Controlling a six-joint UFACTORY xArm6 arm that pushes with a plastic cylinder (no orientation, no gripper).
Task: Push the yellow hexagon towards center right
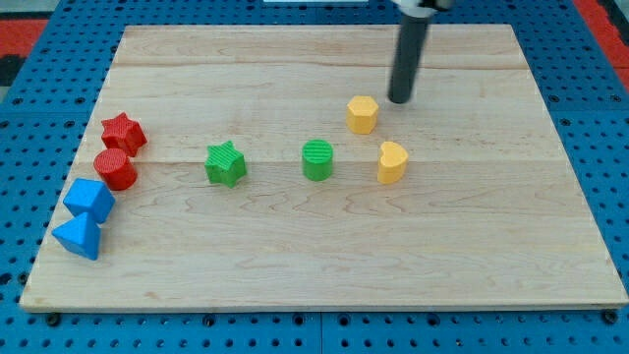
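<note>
Nearest, at the worktop's (324, 265) left edge, sit a blue plastic pyramid-like block (79, 237) and, just behind and touching it, a blue plastic angular block (89, 200). A little farther on the same side are a red plastic cylinder (116, 169) and a red plastic star (124, 133), close together. The worktop itself is a pale wooden board lying on a blue pegboard.

Across the middle stand a green plastic star (225, 163), a green plastic cylinder (317, 160) and, further right, a yellow plastic heart-shaped block (392, 162), each apart from its neighbours.

Farther back is the yellow plastic hexagon (362, 114), right of the board's centre line and slightly beyond its middle depth, just behind and left of the yellow heart. It is a squat upright prism with no long axis to speak of and no clear facing.

Farthest is my tip (400, 100), the end of the dark rod. There is no claw here, so nothing is clenched or released. My tip sits just right of the hexagon and slightly farther, not touching it. That is the side the block must travel towards, so I judge my tip has to get round to the hexagon's left before a rightward push can start.
</note>
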